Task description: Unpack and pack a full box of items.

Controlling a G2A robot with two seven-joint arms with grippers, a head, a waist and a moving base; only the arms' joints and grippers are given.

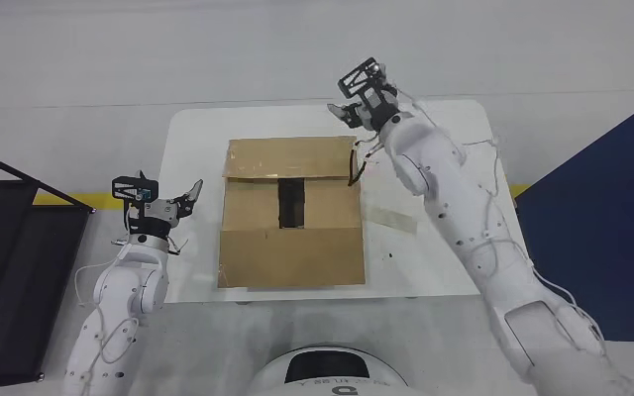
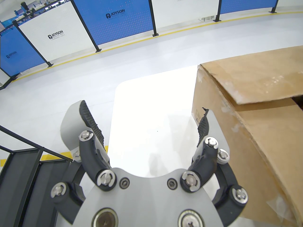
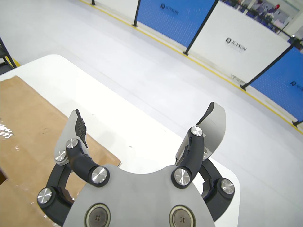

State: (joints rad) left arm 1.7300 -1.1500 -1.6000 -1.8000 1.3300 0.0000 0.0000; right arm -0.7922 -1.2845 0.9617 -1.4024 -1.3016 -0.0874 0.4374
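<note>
From above, a cardboard box (image 1: 292, 213) sat in the middle of a white table (image 1: 198, 134), its top flaps nearly shut with a dark gap between them. The left gripper (image 1: 161, 188) hung at the box's 9 o'clock and the right gripper (image 1: 355, 94) at its 1 o'clock. The left wrist camera showed its claw wide open and empty, one finger (image 2: 206, 124) near the box's side wall, and the right wrist camera showed its claw wide open too, holding nothing, near the box's far corner.

A pale grey floor (image 2: 71, 83) surrounds the white table (image 1: 198, 158). Blue and white partition panels (image 2: 118, 17) on black posts stand behind a yellow floor line (image 2: 127, 42).
</note>
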